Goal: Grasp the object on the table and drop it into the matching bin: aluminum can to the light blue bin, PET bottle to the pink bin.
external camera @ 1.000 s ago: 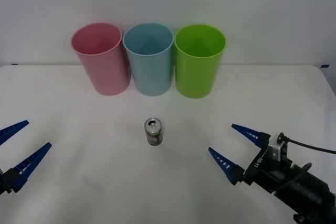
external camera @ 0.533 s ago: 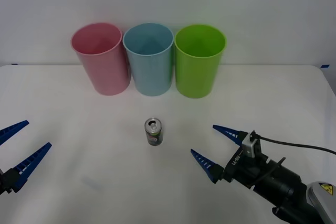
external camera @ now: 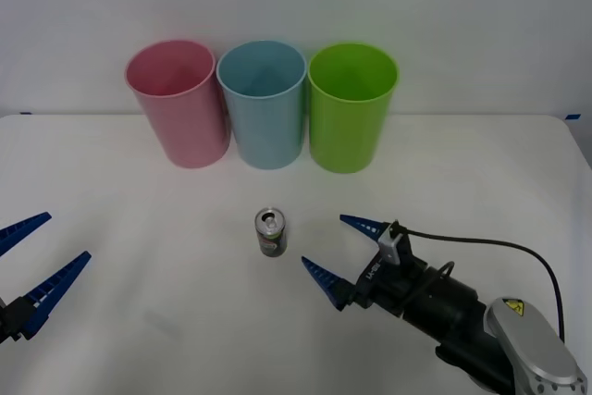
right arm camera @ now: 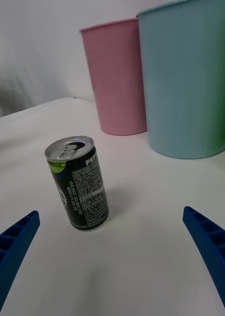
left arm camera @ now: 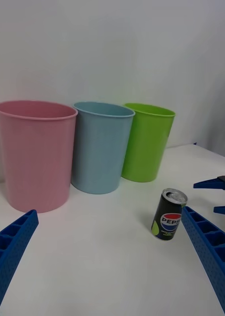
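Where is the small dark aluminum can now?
In the front view, the small dark aluminum can stands upright mid-table, before the light blue plastic cup, left of the open right gripper.

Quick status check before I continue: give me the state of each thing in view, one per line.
Aluminum can: upright on the table, not gripped.
Light blue bin: upright, nothing seen inside.
Pink bin: upright.
Lime green cup: upright.
Right gripper: jaws open, beside the can.
Left gripper: jaws open, off to the left.

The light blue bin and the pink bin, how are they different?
The light blue bin is pale blue; the pink bin is pink. The light blue bin stands in the middle of the row, next to the lime green cup; the pink bin stands at the row's left end. Both are upright, tapered and alike in size.
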`<action>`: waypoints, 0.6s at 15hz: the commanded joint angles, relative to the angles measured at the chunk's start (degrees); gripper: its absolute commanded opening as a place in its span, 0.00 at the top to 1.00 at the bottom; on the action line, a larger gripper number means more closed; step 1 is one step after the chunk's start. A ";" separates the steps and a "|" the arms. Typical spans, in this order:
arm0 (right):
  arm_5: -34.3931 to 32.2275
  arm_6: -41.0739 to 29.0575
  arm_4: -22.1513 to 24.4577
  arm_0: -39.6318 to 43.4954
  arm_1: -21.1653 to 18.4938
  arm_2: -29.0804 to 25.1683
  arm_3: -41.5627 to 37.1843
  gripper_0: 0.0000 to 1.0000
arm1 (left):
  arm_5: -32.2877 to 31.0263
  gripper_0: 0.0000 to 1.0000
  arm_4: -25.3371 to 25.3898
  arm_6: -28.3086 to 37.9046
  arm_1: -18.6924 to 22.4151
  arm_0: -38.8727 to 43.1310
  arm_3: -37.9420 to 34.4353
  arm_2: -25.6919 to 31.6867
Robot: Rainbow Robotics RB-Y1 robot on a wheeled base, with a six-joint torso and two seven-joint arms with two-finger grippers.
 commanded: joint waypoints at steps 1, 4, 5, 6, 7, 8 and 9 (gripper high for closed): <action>0.23 0.45 1.76 -2.51 2.12 0.09 3.29 0.00 | 0.00 0.00 0.00 0.00 0.00 0.00 0.00 0.00; 0.85 1.06 2.56 -5.68 3.70 0.62 7.42 0.00 | 0.00 0.00 0.00 0.00 0.00 0.00 0.00 0.00; 1.11 1.15 3.17 -6.38 4.23 0.62 8.12 0.00 | 0.00 0.00 0.00 0.00 0.00 0.00 0.00 0.00; 1.46 1.24 3.61 -6.99 5.02 0.71 8.82 0.00 | 0.00 0.00 0.00 0.00 0.00 0.00 0.00 0.00; 1.99 1.32 4.14 -7.87 5.72 0.88 9.61 0.00 | 0.00 0.00 0.00 0.00 0.00 0.00 0.00 0.00; 2.69 1.32 4.93 -8.49 6.25 0.97 10.23 0.00 | 0.00 0.00 0.00 0.00 0.00 0.00 0.00 0.00; 3.05 1.50 5.10 -9.28 6.87 1.15 11.37 0.00 | 0.00 0.00 0.00 0.00 0.00 0.00 0.00 0.00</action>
